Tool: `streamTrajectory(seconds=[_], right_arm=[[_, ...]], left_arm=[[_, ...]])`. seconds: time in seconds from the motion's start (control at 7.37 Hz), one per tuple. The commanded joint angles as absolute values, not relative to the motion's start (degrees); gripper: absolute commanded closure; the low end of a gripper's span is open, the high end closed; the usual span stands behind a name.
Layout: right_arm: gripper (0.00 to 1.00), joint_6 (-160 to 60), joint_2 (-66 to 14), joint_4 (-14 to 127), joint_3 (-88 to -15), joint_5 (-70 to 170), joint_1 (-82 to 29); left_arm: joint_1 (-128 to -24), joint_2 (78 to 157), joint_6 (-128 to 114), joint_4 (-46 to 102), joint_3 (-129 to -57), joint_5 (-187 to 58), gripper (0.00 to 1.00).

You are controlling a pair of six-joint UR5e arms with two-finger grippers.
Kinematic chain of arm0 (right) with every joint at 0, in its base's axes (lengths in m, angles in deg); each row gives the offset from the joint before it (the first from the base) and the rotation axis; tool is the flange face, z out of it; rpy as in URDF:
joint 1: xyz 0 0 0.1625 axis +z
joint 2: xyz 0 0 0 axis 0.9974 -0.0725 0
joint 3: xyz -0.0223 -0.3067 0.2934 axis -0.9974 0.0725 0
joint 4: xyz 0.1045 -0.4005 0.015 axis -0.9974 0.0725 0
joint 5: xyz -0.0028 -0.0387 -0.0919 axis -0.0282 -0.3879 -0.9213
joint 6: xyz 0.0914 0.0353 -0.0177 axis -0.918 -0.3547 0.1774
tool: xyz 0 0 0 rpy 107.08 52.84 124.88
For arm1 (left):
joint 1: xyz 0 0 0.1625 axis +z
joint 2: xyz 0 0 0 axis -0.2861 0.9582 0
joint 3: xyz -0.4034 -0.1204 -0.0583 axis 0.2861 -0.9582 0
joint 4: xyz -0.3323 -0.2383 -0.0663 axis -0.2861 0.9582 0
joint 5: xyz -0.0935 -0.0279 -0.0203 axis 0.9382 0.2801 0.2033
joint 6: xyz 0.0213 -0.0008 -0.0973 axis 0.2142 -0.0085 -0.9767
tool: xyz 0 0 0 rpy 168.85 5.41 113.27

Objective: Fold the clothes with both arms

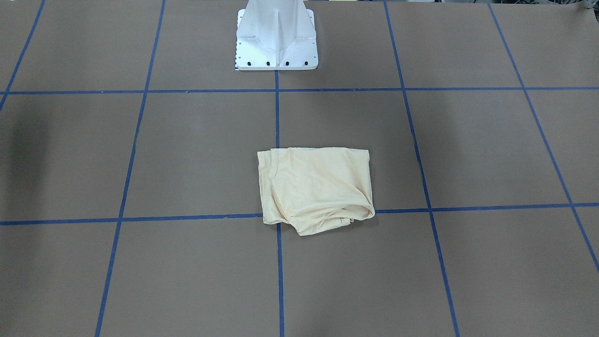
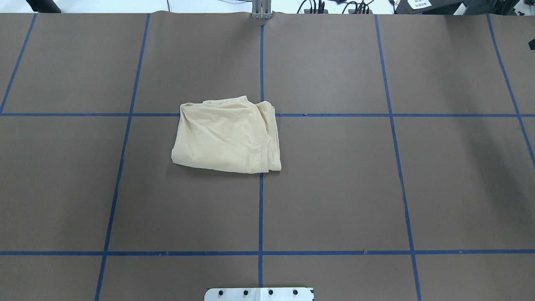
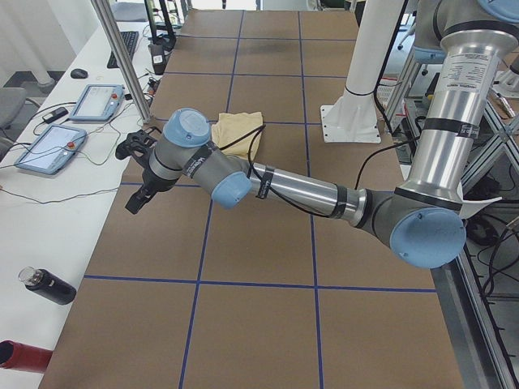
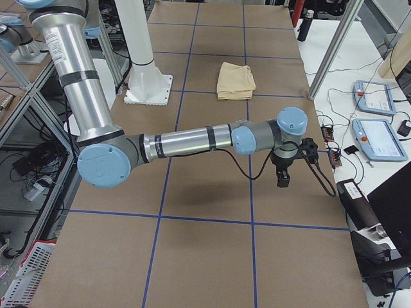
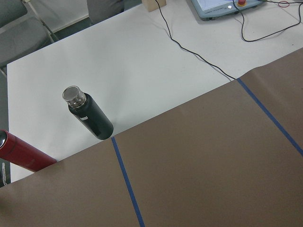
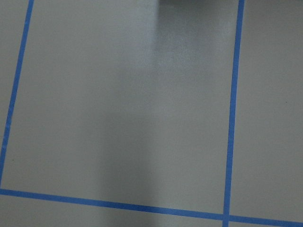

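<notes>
left arm (image 3: pixel 300 194) reaches out low over the table (image 2: pixel 334 188), toward the operators' edge. left gripper (image 3: pixel 136 198) hangs tilted down at the edge of the brown paper, beside the white bench (image 5: pixel 142 61). only the side view catches it, so can't tell if the fingers are spread or pressed together. its wrist cam sees 2 bottles on the bench: 1 black bottle (image 5: pixel 90 116) standing, 1 red bottle (image 5: pixel 21 153) cut off by the frame edge, both near the paper edge.

1 t-shirt (image 2: pixel 228 136), folded to a rough rectangle, lies flat on the table. long axis runs across the robot, left to right. it sits on the crossing of the centre tape line (image 2: pixel 261 209) and the far cross line, most of it on the robot's left of centre. the end with the curved seam points to the robot's right. the thick rolled fold faces the operators, the straight edge faces the pedestal (image 1: pixel 276 37). it lies between the 2 grippers along the table, well apart from both, touching neither.

right arm (image 4: pixel 186 139) is stretched out the same way. right gripper (image 4: pixel 283 179) points down over bare taped paper. side view only, so can't tell its fingers either.
</notes>
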State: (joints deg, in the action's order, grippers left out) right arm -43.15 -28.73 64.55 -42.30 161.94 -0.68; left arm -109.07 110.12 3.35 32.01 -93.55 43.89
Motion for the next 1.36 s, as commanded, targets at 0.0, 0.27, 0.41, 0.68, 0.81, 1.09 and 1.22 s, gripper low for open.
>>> streamTrajectory(seconds=[0.0, 0.27, 0.41, 0.68, 0.81, 1.09, 1.22], right_arm=[[0.00, -43.07, -28.77, 64.57, -42.13, 161.53, -0.68], [0.00, -43.07, -29.04, 64.57, -42.13, 161.62, -0.68], [0.00, -43.07, -29.04, 64.48, -41.87, 161.44, -0.68], [0.00, -43.07, -29.82, 64.48, -42.30, 161.88, -0.68], [0.00, -43.07, -30.09, 64.39, -42.31, 161.62, -0.68], [0.00, -42.98, -30.00, 64.30, -43.88, 161.36, -0.68], [0.00, -43.06, -29.83, 64.39, -44.41, 160.57, -0.68]], left_arm=[[-111.18, 110.01, 3.28, 31.52, -93.88, 48.06, 0.00], [-111.46, 109.92, 3.28, 31.52, -93.17, 48.80, 0.00], [-111.63, 109.92, 3.28, 31.44, -93.87, 48.54, 0.00], [-111.89, 108.27, 3.37, 31.87, -93.09, 48.54, 0.00], [-111.81, 107.90, 3.37, 31.79, -92.83, 48.45, 0.00], [-111.81, 105.89, 3.37, 32.05, -91.42, 48.54, 0.00], [-111.81, 105.44, 3.37, 31.88, -92.03, 48.63, 0.00]])
